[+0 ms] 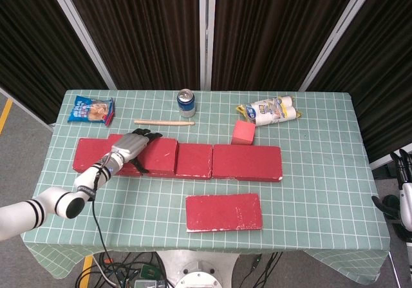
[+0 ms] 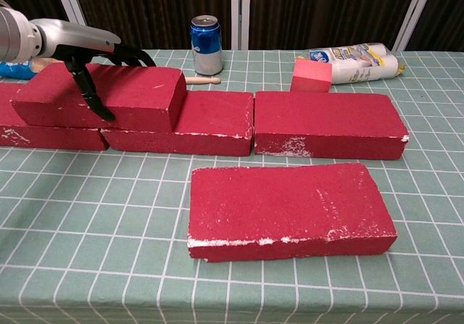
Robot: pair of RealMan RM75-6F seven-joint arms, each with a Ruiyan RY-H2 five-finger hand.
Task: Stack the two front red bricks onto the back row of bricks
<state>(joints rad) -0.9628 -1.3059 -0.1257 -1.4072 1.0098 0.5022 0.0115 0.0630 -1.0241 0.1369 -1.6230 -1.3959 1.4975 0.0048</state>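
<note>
Two red bricks matter most: one brick (image 2: 101, 96) sits raised on the left part of the back row (image 2: 330, 123), and the left robot hand (image 2: 87, 56) grips it, fingers over the far top edge and the thumb down the near face. Its underside and what lies beneath it are hidden, so how squarely it rests cannot be told; in the chest view the row's left end is cut off by the frame edge. The front brick (image 2: 286, 209) lies flat on the bench (image 1: 322, 198), alone, well apart from the row and from both hands.

The fingers, thumb and part of the back of the right robot hand (image 1: 404, 172) show at the right edge of the head view, off the bench; it is spread.

Behind the row stand a blue can (image 2: 206, 45), a wooden stick (image 1: 164, 122), and a small pink cube (image 2: 312, 75) just beside the row. A white packet (image 2: 355, 61) lies behind the cube, and a blue snack bag (image 1: 91, 109) at the far left corner.
</note>
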